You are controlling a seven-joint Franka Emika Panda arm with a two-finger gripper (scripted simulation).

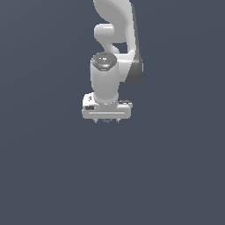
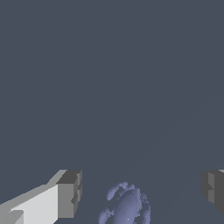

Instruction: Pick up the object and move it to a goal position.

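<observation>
Plain slate ground; open claw [image 2: 140,192] straddles the roundish object [image 2: 127,204], long axis unclear.

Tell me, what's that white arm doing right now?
Fingers open, gripper straddling the blue-violet lump. Lump not gripped: gaps show on both sides. Nothing in the way.

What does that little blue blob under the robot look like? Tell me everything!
The blue-violet lump is tiny, roundish and bumpy, with paler flecks around a smoother middle. In the wrist view it sits between the two grey fingertips of the open tool, with a gap on each side, touching neither. In the exterior view it barely peeks out beneath the white hand.
</observation>
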